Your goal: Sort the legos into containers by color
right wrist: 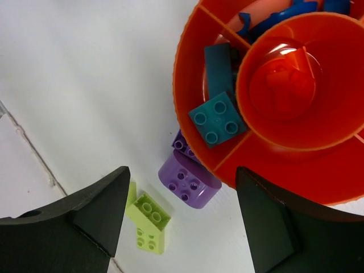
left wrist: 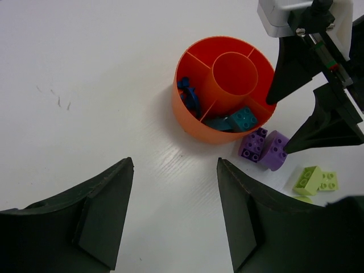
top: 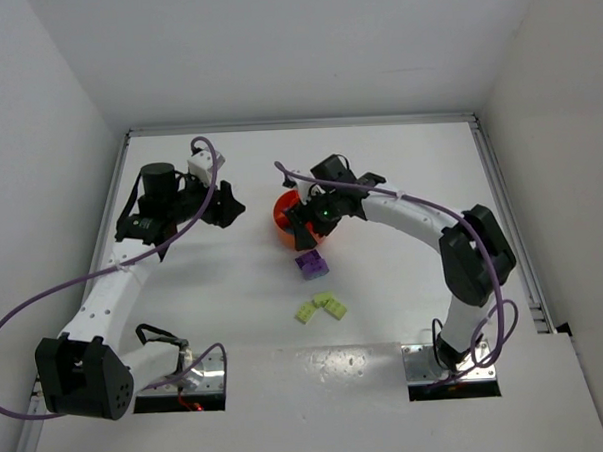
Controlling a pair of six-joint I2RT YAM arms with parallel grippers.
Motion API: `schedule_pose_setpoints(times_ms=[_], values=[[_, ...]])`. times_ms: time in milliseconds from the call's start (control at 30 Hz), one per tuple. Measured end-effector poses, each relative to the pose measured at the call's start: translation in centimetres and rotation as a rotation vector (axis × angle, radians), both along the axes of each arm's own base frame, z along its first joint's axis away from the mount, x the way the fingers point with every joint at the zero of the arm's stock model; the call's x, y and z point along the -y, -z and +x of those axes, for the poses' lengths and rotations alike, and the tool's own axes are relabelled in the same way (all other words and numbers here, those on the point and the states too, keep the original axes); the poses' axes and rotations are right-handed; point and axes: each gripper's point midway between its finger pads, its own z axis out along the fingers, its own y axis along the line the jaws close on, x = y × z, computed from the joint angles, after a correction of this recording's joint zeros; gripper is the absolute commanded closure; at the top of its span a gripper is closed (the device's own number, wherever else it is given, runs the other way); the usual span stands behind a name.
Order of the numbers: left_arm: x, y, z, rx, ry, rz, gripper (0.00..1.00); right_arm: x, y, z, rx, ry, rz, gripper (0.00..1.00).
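The dark fingers of the left gripper (left wrist: 175,170) are standing apart with nothing between them, over the white table (left wrist: 85,68). Beyond them the orange bowl (left wrist: 187,122) is sitting, with blue pieces (left wrist: 187,96) and a teal brick (right wrist: 219,120) lying in its outer sections. The right gripper (right wrist: 182,182), spread wide and empty, is hanging at the bowl's edge, covering part of the rim. Purple bricks (left wrist: 263,149) are lying just beside the bowl and yellow-green bricks (left wrist: 315,179) farther out, one partly hidden by a finger. In the centre well we are seeing an orange shape, and we cannot tell what it is.
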Motion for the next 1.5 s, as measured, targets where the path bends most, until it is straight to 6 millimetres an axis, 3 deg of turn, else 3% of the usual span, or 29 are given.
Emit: schedule_pose_setpoints(times_ms=[333, 533, 700, 867, 1167, 1500], values=[[0.0, 0.2, 0.0, 0.0, 0.001, 0.002, 0.34, -3.2, 0.7, 0.1, -0.021, -0.059, -0.008, 0.25], [0.0, 0.2, 0.0, 0.001, 0.002, 0.002, 0.34, -6.4, -2.1, 1.1, 0.039, -0.097, 0.044, 0.25], [0.0, 0.2, 0.0, 0.001, 0.002, 0.002, 0.34, -7.4, -4.0, 1.8, 0.083, -0.103, 0.075, 0.25], [0.0, 0.2, 0.0, 0.001, 0.002, 0.002, 0.34, -6.1, -3.5, 2.5, 0.102, -0.063, 0.047, 0.25], [0.0, 0.6, -0.1, -0.006, 0.002, 0.003, 0.34, 0.5, -0.3, 0.7, 0.06, 0.02, -0.065, 0.28], [0.0, 0.5, 0.0, -0.002, 0.002, 0.003, 0.34, 1.3, 0.4, 0.2, 0.053, 0.018, -0.079, 0.28]])
